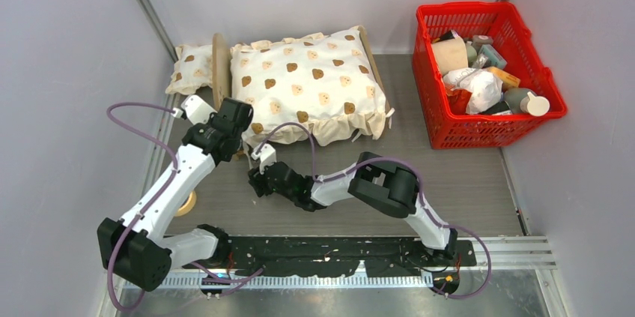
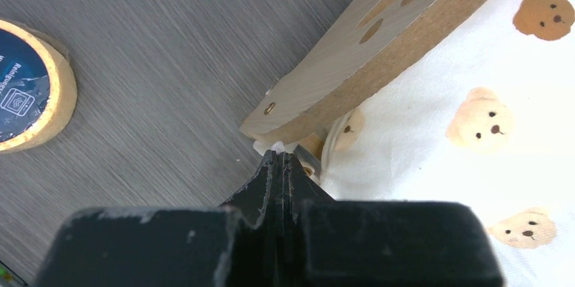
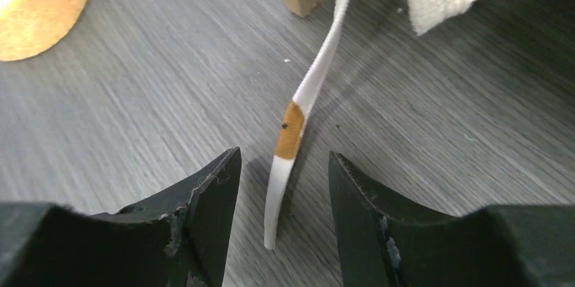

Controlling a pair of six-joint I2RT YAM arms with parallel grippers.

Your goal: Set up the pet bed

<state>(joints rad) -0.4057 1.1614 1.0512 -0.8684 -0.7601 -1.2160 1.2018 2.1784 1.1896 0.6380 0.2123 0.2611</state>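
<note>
1. Top external view is showing you the pet bed (image 1: pixel 221 70) sitting toward the back of the table (image 1: pixel 449 182), left of centre. Its long axis is running left to right, slightly skewed, with the arched headboard at the left end and the footboard at the right.
2. A bear-print cushion (image 1: pixel 307 81) is lying over the frame. A small pillow (image 1: pixel 191 70) is resting outside the headboard, on the side toward the left wall. A red basket (image 1: pixel 464 8) is standing well apart on the right.
3. Your left gripper (image 2: pixel 279 159) is showing in its wrist view with its fingers pressed together, tips right at the headboard's near bottom corner. You cannot tell whether any cloth is caught between them.
4. Your right gripper (image 3: pixel 285 157) is standing spread. Its wrist view is revealing a white ribbon (image 3: pixel 302 97) trailing from the cushion beside a bed leg, its loose end lying on the table between the fingers, unpinched.
5. Only the left wrist view is exposing the paw-shaped cutouts in the headboard. A tape roll (image 1: pixel 187 202) is sitting near the table's left edge.
</note>
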